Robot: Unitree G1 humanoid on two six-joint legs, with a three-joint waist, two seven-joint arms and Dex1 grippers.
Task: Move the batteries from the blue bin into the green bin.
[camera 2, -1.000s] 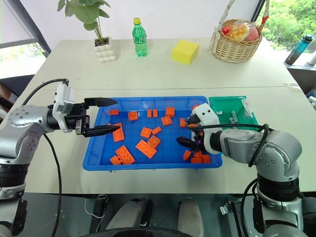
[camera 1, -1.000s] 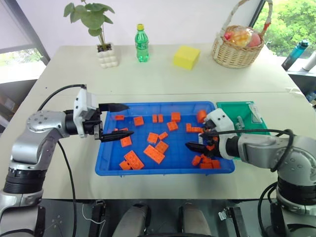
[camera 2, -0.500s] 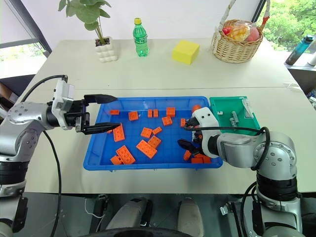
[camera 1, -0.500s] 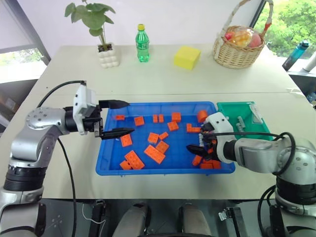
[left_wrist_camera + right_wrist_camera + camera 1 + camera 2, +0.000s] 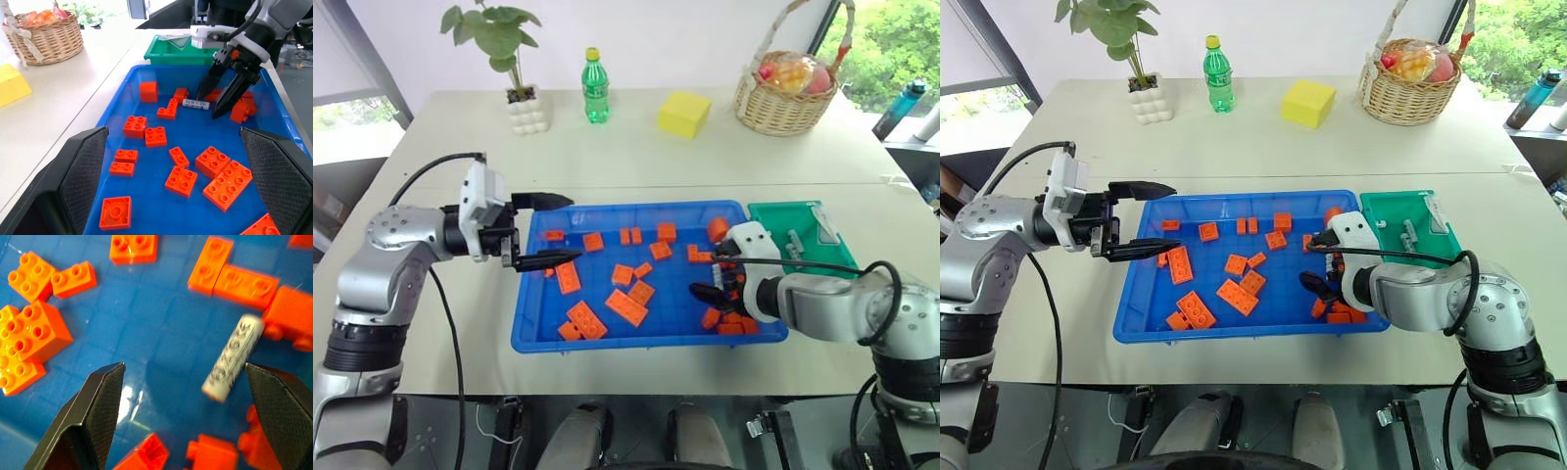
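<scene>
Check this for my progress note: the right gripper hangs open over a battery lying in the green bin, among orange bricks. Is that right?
Not quite. The battery lies in the blue bin, not the green bin. The right wrist view shows it on the blue floor among orange bricks, and the left wrist view shows the right gripper open above it.

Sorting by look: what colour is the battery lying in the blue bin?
Silver-white with dark printed markings; the battery shows best in the right wrist view, on the blue bin floor.
</scene>
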